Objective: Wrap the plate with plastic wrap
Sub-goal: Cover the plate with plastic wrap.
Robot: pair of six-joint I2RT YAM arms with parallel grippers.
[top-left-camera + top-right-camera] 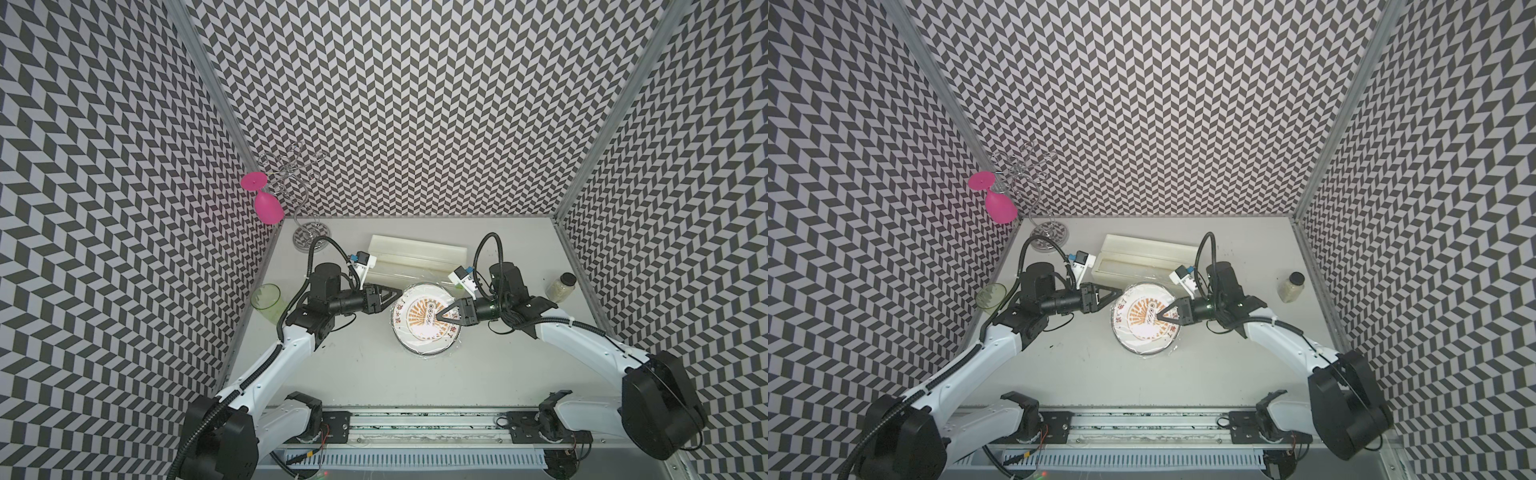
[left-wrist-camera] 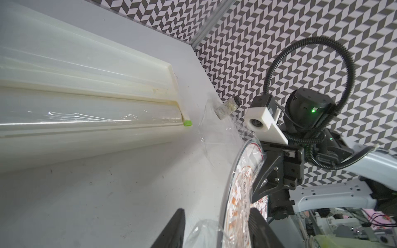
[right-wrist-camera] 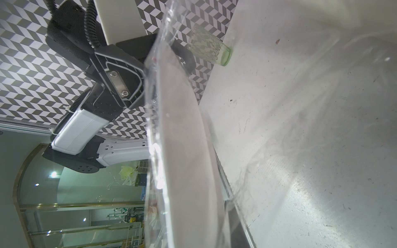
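Grey-white table (image 1: 353, 374), enclosed on three sides by chevron-patterned walls (image 1: 415, 104). In both top views a wire rack (image 1: 309, 240) stands at the table's upper left corner with a pink glass (image 1: 268, 208) hanging from it. A green tumbler (image 1: 266, 301) sits at the left edge and a jar (image 1: 561, 286) at the right. A long cream dispenser box (image 1: 415, 253) lies across the back.

The plate (image 1: 411, 330) is held up above the table at mid-frame, just in front of the box. The plastic wrap (image 2: 214, 137) is draped over it and hangs loose around its edges.

Both arms reach inward from the lower corners, wrists raised and nearly level.

Left gripper (image 2: 214, 232): jaws parted, straddling the plate's left rim and a fold of film, with one finger over the plate and one under it.

Right gripper (image 1: 437, 318): fingers clamped on the plate's right side, one above and one below. Whether film is pinched there cannot be made out.
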